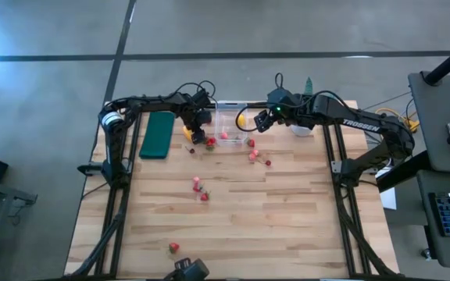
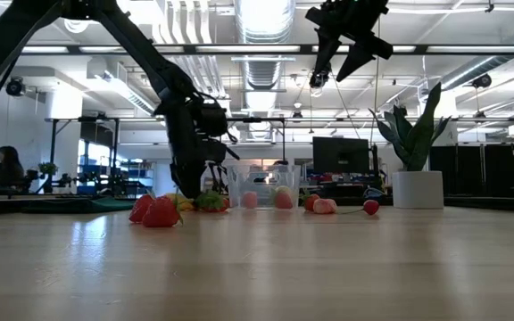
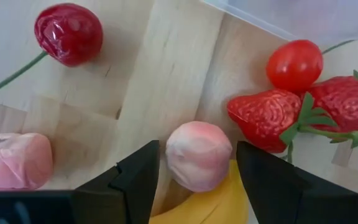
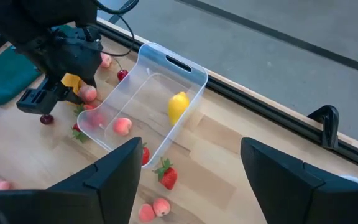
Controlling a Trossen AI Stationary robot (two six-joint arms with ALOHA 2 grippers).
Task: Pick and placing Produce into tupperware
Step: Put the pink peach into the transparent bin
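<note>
The clear tupperware [image 4: 148, 99] stands near the table's far edge, holding a yellow lemon [image 4: 178, 106] and a pink fruit [image 4: 122, 126]. Just left of it my left gripper [image 3: 198, 167] points down, open. Its fingers stand on either side of a pink peach-like fruit [image 3: 194, 149], which rests on the yellow banana [image 3: 210, 208]. Two strawberries [image 3: 266, 118], a red tomato-like fruit [image 3: 294, 65] and a cherry [image 3: 69, 34] lie close by. My right gripper [image 1: 260, 123] hangs open, high above the table, right of the box.
A dark green pad [image 1: 158, 134] lies left of my left gripper. A white plant pot [image 2: 418, 189] stands right of the box. More fruits [image 1: 252, 154] lie right of the box, mid-table [image 1: 200, 187] and by the near edge [image 1: 173, 247].
</note>
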